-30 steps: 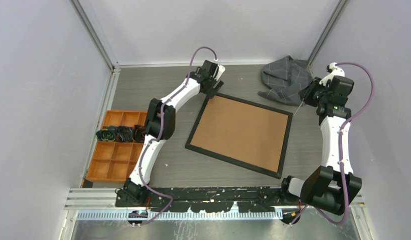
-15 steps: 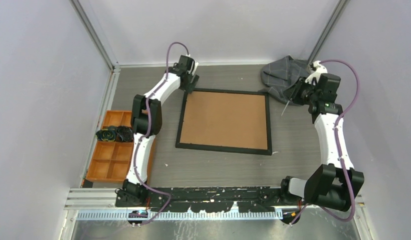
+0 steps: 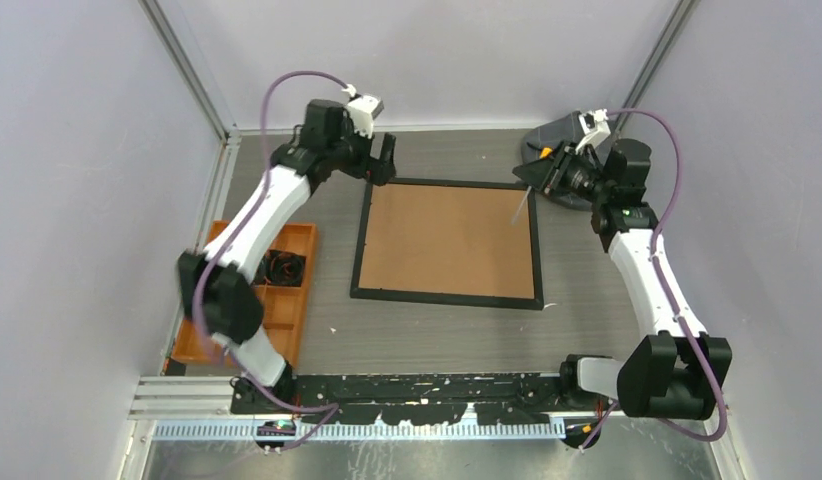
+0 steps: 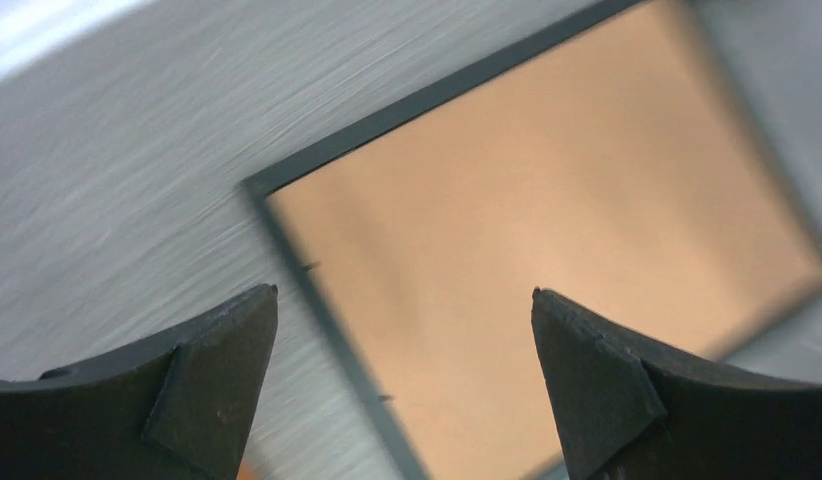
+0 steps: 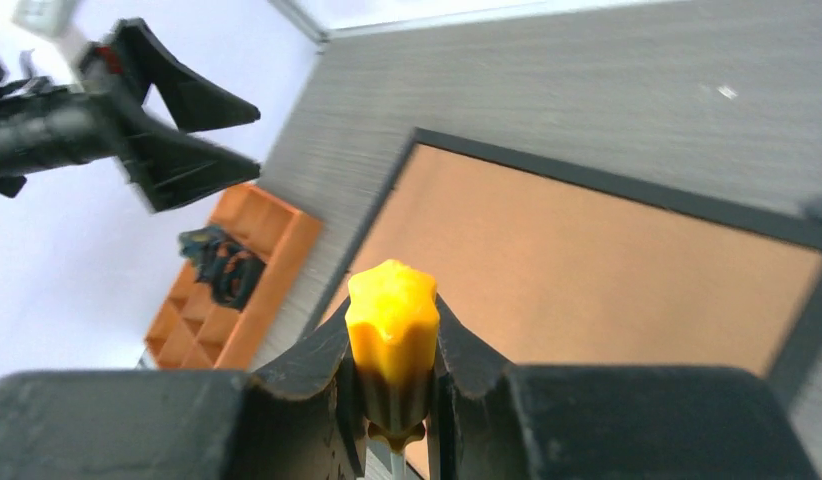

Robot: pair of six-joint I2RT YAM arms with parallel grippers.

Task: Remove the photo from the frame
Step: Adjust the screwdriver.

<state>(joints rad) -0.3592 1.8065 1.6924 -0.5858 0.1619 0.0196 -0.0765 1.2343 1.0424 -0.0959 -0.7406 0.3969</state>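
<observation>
Closest to me, past the arm bases, is the grey wood-grain bench (image 3: 437,335). At its left edge sits the orange tray (image 3: 292,300), well apart from the frame. My left arm crosses over much of the tray, and some dark coiled items (image 3: 282,268) lie in one compartment.

The frame (image 3: 445,240) lies flat in the middle of the bench, back side up. I see its brown board (image 4: 547,220) inside the thin black border, with its edges about square to the bench. I cannot see the photo from any camera, since only the frame's back shows.

Further out, the left end effector (image 3: 384,160) hovers by the frame's far left corner. Its jaws are spread wide with nothing between them, and the wrist view looks down on that corner between the two fingers (image 4: 217,360).

Opposite it, the right end effector (image 3: 540,172) is by the far right corner, clamped on a yellow-handled tool (image 5: 392,335). The tool's thin pale shaft slants down over the board near that corner, and I cannot tell whether the tip touches it.

Behind the right wrist, in the bench's far right corner, a grey cloth (image 3: 559,128) lies mostly hidden by the arm
</observation>
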